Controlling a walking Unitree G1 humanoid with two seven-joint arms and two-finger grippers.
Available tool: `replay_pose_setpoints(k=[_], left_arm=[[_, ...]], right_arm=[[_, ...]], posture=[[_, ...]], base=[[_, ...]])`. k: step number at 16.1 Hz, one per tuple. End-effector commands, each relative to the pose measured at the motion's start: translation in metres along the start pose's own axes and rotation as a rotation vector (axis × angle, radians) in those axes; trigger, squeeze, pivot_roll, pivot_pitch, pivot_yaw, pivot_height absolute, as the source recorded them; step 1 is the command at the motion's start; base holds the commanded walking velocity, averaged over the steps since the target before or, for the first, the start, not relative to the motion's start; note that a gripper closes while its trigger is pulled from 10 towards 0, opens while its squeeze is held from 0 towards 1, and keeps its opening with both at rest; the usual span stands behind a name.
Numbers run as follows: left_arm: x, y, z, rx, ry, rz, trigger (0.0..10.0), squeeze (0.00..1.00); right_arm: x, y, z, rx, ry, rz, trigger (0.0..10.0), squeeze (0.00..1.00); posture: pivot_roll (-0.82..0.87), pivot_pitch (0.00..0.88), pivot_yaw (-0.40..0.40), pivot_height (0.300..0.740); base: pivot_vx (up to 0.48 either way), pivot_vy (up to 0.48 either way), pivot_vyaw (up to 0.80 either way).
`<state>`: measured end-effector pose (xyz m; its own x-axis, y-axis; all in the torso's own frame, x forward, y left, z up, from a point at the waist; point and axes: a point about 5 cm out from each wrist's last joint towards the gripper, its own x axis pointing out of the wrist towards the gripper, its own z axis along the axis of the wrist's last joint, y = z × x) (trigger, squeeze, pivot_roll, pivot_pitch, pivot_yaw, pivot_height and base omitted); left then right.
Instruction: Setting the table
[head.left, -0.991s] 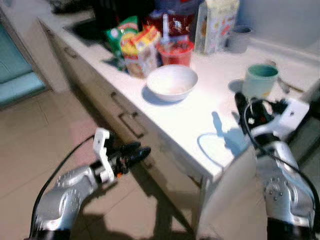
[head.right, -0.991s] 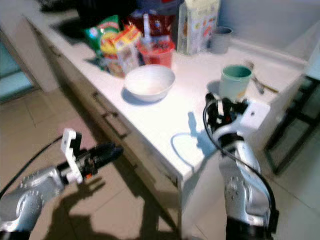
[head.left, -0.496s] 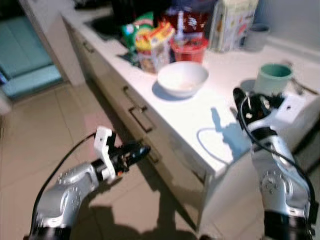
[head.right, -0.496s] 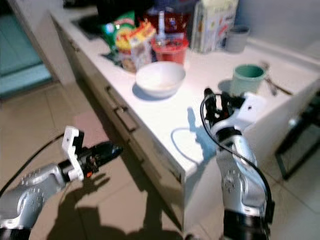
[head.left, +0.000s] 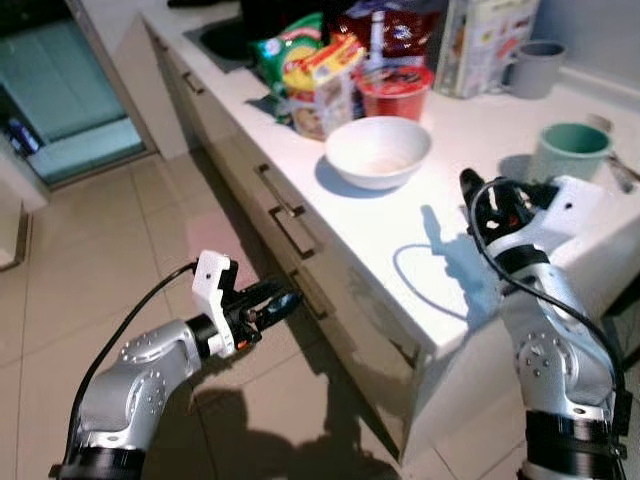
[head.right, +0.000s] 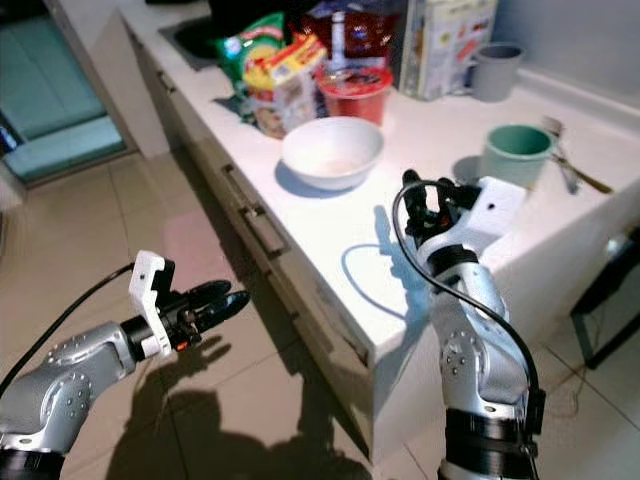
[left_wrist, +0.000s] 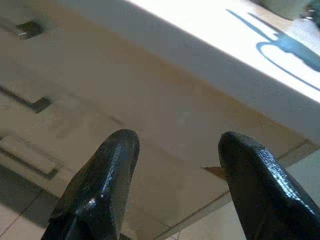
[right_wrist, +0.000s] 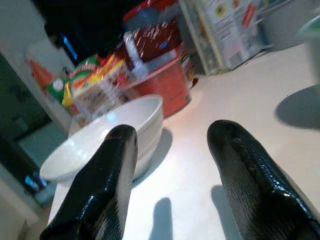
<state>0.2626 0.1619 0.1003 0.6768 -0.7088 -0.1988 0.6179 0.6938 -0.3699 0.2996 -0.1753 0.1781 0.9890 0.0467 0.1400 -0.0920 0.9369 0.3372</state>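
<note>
White bowl (head.left: 378, 151) sat on the white tabletop (head.left: 430, 250), near its front edge, empty as far as could be seen. Just behind it: a red cup (head.left: 395, 91), snack packets (head.left: 310, 70) and a tall carton (head.left: 490, 40). Off to the right: a grey mug (head.left: 533, 68) by the wall and a green cup (head.left: 570, 152) nearer the edge. Right tool (right_wrist: 170, 150) held over the tabletop between bowl and green cup, fingers spread, touching nothing. Left tool (head.left: 275, 303) held at about tabletop height before the drawer fronts (left_wrist: 100, 90), fingers spread, empty. Cable shadow looped on the tabletop beside the right arm.
</note>
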Motion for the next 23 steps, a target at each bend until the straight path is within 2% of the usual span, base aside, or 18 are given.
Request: replay_pose_setpoints(k=[1,5,8,9,13,16,23], left_arm=[[0.001,0.004,0.007,0.034,-0.010,0.038,10.0,0.00],[0.005,0.009,0.013,0.049,-0.036,0.080,10.0,0.00],[0.007,0.021,0.023,0.036,-0.136,0.199,10.0,0.00],[0.010,0.024,0.031,0.027,-0.193,0.226,10.0,0.00],[0.028,0.026,0.041,0.002,-0.271,0.249,10.0,0.00],[0.039,0.020,0.038,-0.010,-0.279,0.236,10.0,0.00],[0.047,0.021,0.035,-0.002,-0.272,0.234,10.0,0.00]], right_arm=[[0.001,0.005,-0.007,-0.015,0.024,0.020,10.0,0.00],[0.000,0.007,-0.011,-0.053,0.031,0.035,10.0,0.00],[-0.005,0.007,-0.019,-0.102,0.052,0.047,10.0,0.00],[-0.007,0.007,-0.024,-0.129,0.064,0.053,10.0,0.00],[-0.007,0.005,-0.035,-0.195,0.094,0.074,10.0,0.00],[-0.004,0.004,-0.031,-0.221,0.093,0.089,10.0,0.00],[0.001,0.008,-0.033,-0.242,0.101,0.104,10.0,0.00]], posture=[[0.01,0.000,0.126,0.740],[0.01,0.000,0.121,0.740],[0.01,0.000,0.119,0.740],[0.00,0.000,0.119,0.740],[-0.03,0.000,0.090,0.740],[-0.05,0.000,0.081,0.740],[-0.05,0.000,0.068,0.740]], base=[[0.000,0.000,0.00],[0.000,0.000,0.00],[0.000,0.000,0.00],[0.000,0.000,0.00],[0.000,0.000,0.00],[0.000,0.000,0.00],[0.000,0.000,0.00]])
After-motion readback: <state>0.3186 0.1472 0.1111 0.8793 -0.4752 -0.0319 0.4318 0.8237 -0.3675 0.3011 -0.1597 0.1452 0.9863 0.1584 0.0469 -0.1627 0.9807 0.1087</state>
